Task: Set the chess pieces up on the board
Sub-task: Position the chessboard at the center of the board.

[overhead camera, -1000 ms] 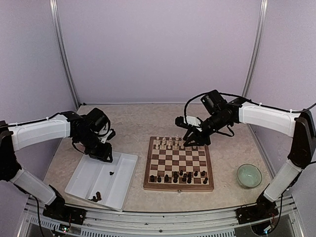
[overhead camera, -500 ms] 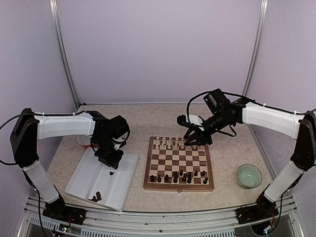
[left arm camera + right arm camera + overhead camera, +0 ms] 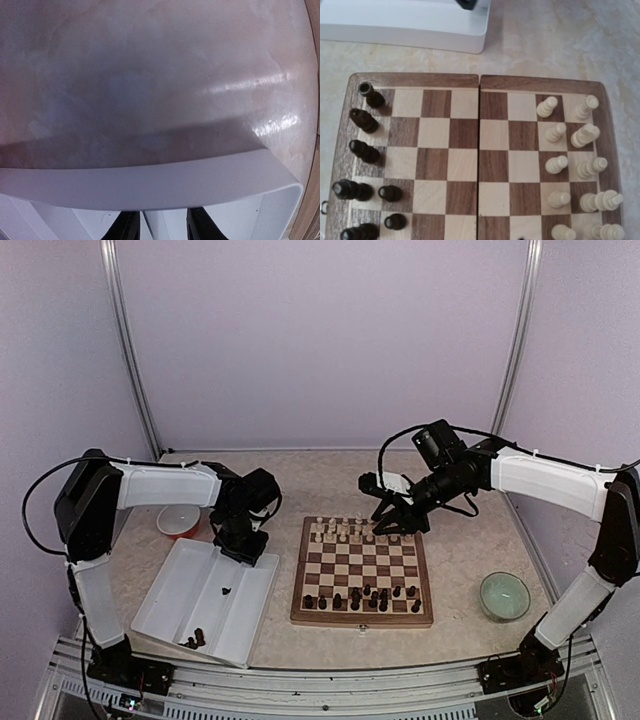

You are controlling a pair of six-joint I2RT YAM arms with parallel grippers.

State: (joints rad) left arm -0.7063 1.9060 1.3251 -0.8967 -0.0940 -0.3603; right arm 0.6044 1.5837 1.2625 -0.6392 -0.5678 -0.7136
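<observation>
Pieces (image 3: 199,637), dark ones, lay loose in the tray (image 3: 170,605) nearward of the left pincer (image 3: 247,552), the closer arm; whether it gripped anything couldn't be told. Rightward sat the board (image 3: 362,621), the right pincer (image 3: 392,525) above its far edge, likewise unreadable.

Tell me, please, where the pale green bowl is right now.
In the top view, the pale green bowl sits at the right, just beyond the board's near right corner and apart from it.

The left arm extends forward, elbow bent inward, left gripper (image 3: 245,543) pointing down with fingers (image 3: 126,229) slightly parted. The right arm stretches leftward, right gripper (image 3: 392,522) tilted down; its jaws are apart.
</observation>
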